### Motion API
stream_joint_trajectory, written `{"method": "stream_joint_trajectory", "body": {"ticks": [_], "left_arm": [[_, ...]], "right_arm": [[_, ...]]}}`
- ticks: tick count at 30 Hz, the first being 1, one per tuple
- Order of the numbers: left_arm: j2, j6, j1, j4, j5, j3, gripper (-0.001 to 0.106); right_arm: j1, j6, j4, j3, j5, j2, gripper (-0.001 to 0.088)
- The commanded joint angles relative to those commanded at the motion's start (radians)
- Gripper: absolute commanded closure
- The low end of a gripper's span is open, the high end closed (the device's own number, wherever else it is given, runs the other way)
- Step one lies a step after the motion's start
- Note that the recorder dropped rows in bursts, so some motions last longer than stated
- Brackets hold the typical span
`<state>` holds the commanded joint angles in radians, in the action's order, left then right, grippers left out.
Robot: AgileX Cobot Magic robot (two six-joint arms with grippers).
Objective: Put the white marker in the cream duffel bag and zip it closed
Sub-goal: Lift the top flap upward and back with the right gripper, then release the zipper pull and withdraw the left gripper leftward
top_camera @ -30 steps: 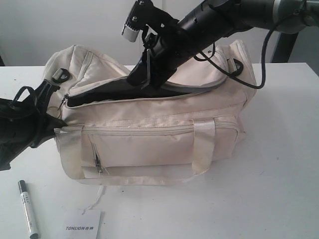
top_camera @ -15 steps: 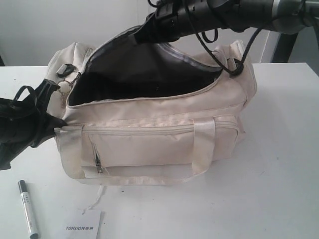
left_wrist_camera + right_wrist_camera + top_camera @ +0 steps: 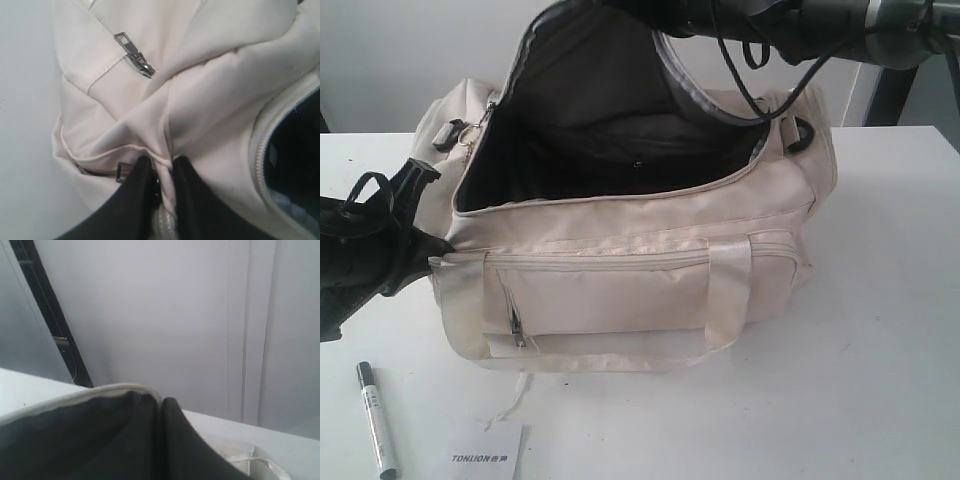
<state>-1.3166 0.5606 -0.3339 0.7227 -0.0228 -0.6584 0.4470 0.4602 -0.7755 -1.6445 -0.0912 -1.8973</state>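
Now at the opening step: pinches a fold of fabric at the left end of the bag with the left gripper, fingers closed on it; holds the flap high with the right gripper, clamped on its zip edge. Leaves the dark mouth gaping. Shows the marker out on the table, near left, apart from the bag, near the card, untouched. Next, probably: free one gripper, grip the marker across its barrel, drop it inside; zipping after
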Motion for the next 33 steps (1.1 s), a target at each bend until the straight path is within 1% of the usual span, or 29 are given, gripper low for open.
{"method": "stream_joint_trajectory", "body": {"ticks": [3,5,14,16,17,21,24,26,33], "left_arm": [[0.0,0.0,0.0,0.002,0.0,0.0,0.105],[0.0,0.0,0.0,0.002,0.0,0.0,0.105],[0.0,0.0,0.0,0.002,0.002,0.0,0.104],[0.002,0.0,0.0,0.002,0.002,0.0,0.096],[0.002,0.0,0.0,0.002,0.002,0.0,0.089],[0.002,0.0,0.0,0.002,0.004,0.0,0.054],[0.002,0.0,0.0,0.002,0.023,0.0,0.035],[0.002,0.0,0.0,-0.004,0.029,0.0,0.03],[0.015,-0.066,0.002,-0.014,0.091,0.0,0.03]], "right_arm": [[0.0,-0.055,0.0,0.0,-0.04,0.0,0.0868],[0.0,-0.078,0.0,0.0,-0.044,0.0,0.0868],[0.0,-0.08,0.002,0.0,-0.044,0.0,0.0868],[0.0,-0.079,0.006,0.0,-0.044,0.0,0.0868],[0.0,-0.079,0.006,0.0,-0.04,0.0,0.0868],[0.0,-0.079,0.006,0.0,-0.037,0.0,0.0868],[0.0,-0.079,0.006,0.0,-0.037,0.0,0.0868],[0.0,-0.079,0.006,0.0,-0.037,0.0,0.0868],[0.0,-0.079,0.006,0.0,-0.037,0.0,0.0868]]}}
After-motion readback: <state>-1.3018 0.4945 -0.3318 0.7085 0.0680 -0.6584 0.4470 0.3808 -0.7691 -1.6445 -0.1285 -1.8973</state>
